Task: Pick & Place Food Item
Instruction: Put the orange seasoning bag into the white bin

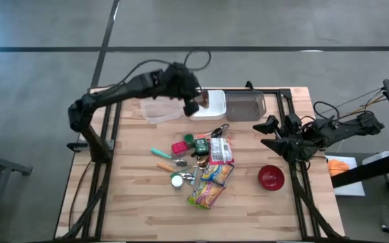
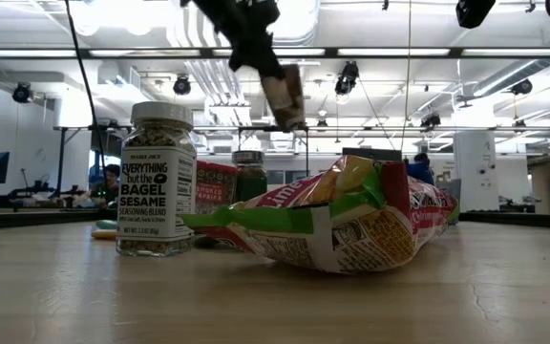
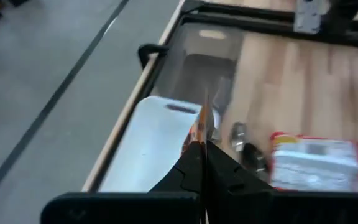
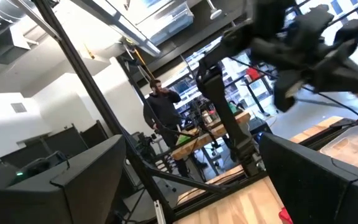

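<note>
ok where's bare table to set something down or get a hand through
Bare wood along the near edge below the snack bags, and the left side between the table's left edge and the teal tool. Crowded: the centre pile, and the far edge with the white tray and grey plastic bin.

The table (image 1: 140,202) is a light wooden butcher-block top with a dark frame along its edges. Along its far edge lie a clear plastic container (image 1: 159,111), a white tray (image 1: 204,111) and a grey plastic bin (image 1: 244,106), side by side. Near the middle sits a cluster of small items, among them snack packets (image 1: 211,185), a seasoning jar (image 1: 177,179), a green-lidded jar (image 1: 200,144) and a red cup (image 1: 179,147); a red bowl (image 1: 271,177) stands apart toward the right edge.
</note>
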{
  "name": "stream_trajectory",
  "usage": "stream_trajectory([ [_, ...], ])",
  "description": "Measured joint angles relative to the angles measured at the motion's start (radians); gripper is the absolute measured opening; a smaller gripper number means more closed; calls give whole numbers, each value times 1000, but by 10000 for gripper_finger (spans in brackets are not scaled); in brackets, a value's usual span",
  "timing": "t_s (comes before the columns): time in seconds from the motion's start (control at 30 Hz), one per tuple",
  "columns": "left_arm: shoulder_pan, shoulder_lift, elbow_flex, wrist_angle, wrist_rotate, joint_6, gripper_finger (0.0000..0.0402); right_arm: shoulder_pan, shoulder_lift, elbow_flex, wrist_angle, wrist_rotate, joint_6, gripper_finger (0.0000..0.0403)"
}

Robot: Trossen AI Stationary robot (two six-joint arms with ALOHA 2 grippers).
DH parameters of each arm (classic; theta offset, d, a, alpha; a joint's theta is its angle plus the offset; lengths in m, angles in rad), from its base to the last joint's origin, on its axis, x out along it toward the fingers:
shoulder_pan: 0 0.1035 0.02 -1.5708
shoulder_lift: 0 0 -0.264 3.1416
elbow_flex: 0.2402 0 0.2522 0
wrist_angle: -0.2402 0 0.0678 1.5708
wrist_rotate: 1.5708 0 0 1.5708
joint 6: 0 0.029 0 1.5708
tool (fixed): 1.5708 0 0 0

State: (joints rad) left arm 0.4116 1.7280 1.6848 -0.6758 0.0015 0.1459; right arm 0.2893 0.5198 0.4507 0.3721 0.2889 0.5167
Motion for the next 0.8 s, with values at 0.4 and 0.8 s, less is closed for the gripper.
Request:
stream_trajectory([
  [0.4, 99, 158, -1, -17, 85, 273, 0, 0, 0, 0, -1, 3, 77, 366],
  [0.8, 99, 241, -7, -86, 81, 326, 0, 0, 21, 0, 0, 70, 79, 366],
])
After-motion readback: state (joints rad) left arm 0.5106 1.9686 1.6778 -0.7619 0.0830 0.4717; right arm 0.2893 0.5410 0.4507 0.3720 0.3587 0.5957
